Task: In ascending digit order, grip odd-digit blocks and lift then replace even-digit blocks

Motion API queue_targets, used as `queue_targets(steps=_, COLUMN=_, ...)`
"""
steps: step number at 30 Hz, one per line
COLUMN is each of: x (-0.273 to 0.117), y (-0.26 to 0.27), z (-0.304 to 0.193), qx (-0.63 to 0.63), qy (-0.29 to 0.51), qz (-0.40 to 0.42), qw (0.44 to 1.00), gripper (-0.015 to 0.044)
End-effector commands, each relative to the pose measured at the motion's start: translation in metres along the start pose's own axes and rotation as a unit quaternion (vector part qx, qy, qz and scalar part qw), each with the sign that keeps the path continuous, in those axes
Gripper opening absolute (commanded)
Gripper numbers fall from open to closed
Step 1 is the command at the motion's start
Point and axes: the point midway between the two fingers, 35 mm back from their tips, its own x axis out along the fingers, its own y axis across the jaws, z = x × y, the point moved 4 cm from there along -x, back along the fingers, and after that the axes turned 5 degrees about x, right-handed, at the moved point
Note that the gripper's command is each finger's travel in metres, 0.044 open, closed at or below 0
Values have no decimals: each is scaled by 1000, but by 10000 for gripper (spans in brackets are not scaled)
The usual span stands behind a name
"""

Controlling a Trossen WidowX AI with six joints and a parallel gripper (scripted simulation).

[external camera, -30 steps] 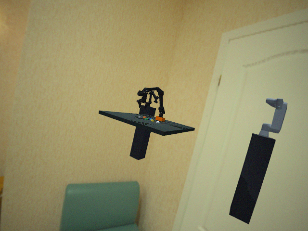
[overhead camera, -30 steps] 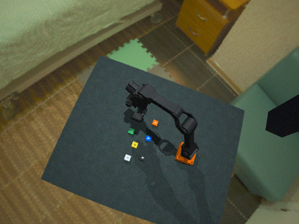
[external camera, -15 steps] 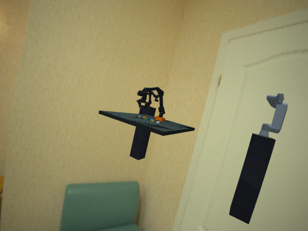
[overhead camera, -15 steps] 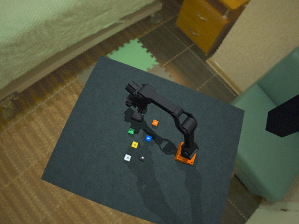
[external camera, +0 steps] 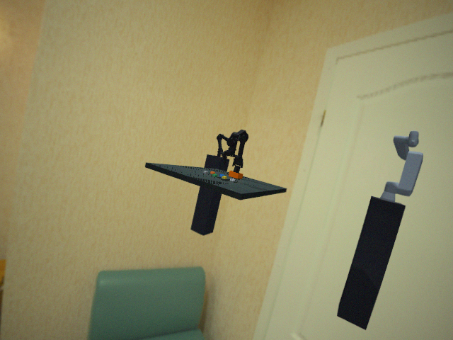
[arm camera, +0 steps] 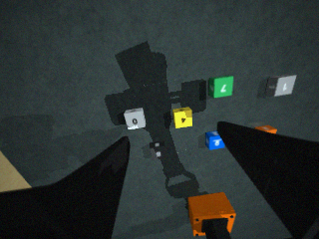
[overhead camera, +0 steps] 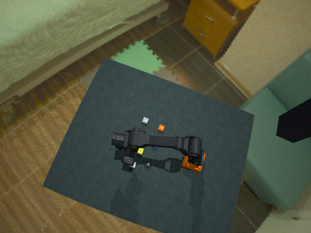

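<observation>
My gripper (arm camera: 172,133) is open and empty, high above the blocks. In the wrist view, a white block (arm camera: 135,119) (overhead camera: 134,165) seems to show 0, just beyond the left fingertip. A yellow block (arm camera: 182,118) (overhead camera: 140,150) shows 4. A green block (arm camera: 221,87) shows 7; the arm hides it in the top view. A light grey block (arm camera: 284,86) (overhead camera: 145,120) shows 1. A blue block (arm camera: 214,140) is partly behind the right finger, its digit unclear. An orange block (arm camera: 266,129) (overhead camera: 161,127) is mostly covered by that finger. A black block (arm camera: 157,148) (overhead camera: 147,164) has an unclear digit.
The orange arm base (arm camera: 211,206) (overhead camera: 192,164) stands at the right of the dark table (overhead camera: 109,92) in the top view. The arm reaches left across the table, and its shadow falls over several blocks.
</observation>
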Motion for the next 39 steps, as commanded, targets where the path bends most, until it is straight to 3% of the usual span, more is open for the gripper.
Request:
queue_targets(steps=1, x=-2, y=50, z=-27, qx=3, qy=1, qz=7, qw=1000, gripper=400)
queue_targets(steps=8, x=1, y=59, z=-33, qx=3, qy=2, qz=8, qw=1000, gripper=400)
queue_targets(steps=14, x=77, y=61, z=-34, qx=3, qy=2, qz=8, qw=1000, gripper=400)
queue_targets(steps=39, x=108, y=61, z=-34, qx=3, qy=2, qz=8, qw=1000, gripper=400)
